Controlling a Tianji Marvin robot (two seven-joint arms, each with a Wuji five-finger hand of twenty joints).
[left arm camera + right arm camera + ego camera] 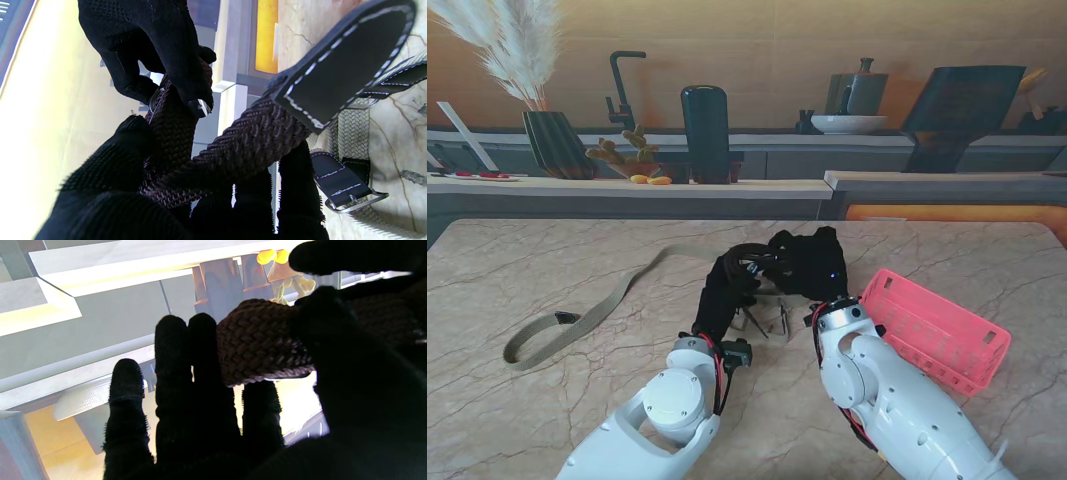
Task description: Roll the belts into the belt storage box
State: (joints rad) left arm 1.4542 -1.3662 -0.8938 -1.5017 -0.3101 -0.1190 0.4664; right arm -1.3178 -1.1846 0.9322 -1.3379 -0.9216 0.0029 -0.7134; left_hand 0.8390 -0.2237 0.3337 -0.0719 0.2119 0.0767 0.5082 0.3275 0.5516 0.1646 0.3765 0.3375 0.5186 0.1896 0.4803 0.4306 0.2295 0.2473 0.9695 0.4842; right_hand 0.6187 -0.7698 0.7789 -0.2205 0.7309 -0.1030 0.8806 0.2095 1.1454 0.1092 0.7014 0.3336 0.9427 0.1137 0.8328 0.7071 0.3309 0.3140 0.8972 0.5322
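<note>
- Dark brown woven belt, braided texture, held up off the bench between both gloved hands, near the middle of the bench. Its flat dark leather tip with white stitching sticks out free past the left hand.
- Left hand, black glove: fingers and thumb part open around a bend of the brown belt; grip not closed on it.
- Right hand, black glove: thumb pressed onto a curled section of the same belt, the other fingers fairly straight behind it. Holding the belt.
- In the left wrist view the right hand's fingers pinch the belt farther along, by a small metal piece.
- Second belt, beige woven, lies flat on the bench to the left, looped at its near end and trailing toward the hands. Its dark leather end and metal buckle rest on the bench just under the hands.
- Pink plastic storage box, slotted walls, tilted on the bench to the right, just beside the right forearm.
- Bench: beige marble pattern with dark veins.
</note>
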